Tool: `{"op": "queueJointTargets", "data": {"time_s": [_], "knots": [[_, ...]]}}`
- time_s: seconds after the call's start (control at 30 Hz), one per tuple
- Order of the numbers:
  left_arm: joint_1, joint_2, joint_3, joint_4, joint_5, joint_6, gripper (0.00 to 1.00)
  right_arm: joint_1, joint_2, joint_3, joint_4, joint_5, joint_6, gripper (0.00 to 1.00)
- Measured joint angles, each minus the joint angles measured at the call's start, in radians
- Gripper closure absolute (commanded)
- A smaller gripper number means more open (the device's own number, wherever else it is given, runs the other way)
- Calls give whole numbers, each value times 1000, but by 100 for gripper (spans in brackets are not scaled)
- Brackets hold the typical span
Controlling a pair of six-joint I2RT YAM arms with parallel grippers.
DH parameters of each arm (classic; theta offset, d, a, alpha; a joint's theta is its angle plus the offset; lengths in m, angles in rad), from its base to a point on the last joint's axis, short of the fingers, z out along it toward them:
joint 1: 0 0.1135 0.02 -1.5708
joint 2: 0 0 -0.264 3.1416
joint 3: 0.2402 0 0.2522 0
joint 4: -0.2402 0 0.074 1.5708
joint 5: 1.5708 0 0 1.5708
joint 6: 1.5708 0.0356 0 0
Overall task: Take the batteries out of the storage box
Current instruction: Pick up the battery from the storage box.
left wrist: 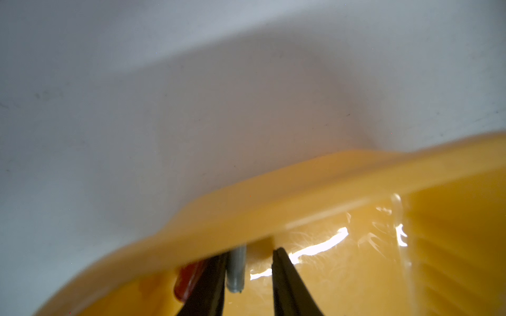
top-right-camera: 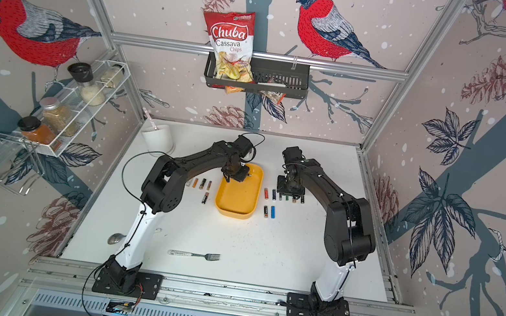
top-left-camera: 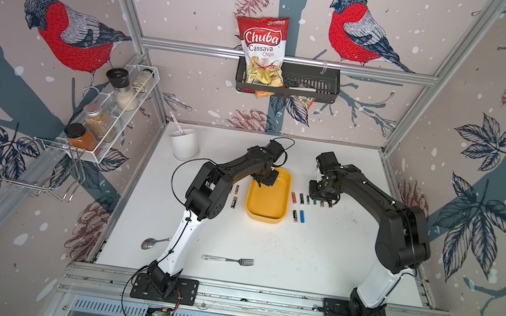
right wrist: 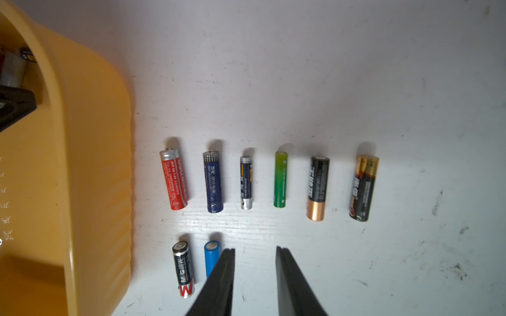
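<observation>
**Grip status.** The left gripper (left wrist: 249, 251) is inside the yellow storage box (left wrist: 328, 186), at a corner close under its wall. Its jaws stand partly apart. A silver battery (left wrist: 235, 270) sits between them, against 1 finger (left wrist: 210, 284), with a clear gap to the other finger, so it is not yet clamped. A red battery (left wrist: 189, 279) lies just outside that same finger. The right gripper (right wrist: 256, 250) hovers over the table (right wrist: 383, 82), jaws partly apart and empty, above 8 batteries laid out beside the box, among them a blue battery (right wrist: 211, 257). More batteries (top-right-camera: 202, 184) lie on the box's other side.

**Handling.** A battery is likely rigid, smooth and dense for its size, and rolls freely. Grip it across the diameter at mid-length. The wall and the red battery leave little finger clearance, so a glancing contact may push the silver battery aside.
</observation>
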Motion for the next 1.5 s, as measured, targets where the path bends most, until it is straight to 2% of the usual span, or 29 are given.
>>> {"op": "queueJointTargets", "data": {"time_s": [0.17,0.4,0.9,1.5], "knots": [[0,0,-2,0,2,-2,79,-2,0,-1,0,0,0,68],[-4,3,-3,3,3,-5,84,-6,-4,-10,1,-4,0,68],[-8,-77,-66,20,31,-34,85,-5,-5,-4,1,-7,-1,68],[12,-277,-235,34,33,-78,85,18,10,47,4,-18,-4,68]]}}
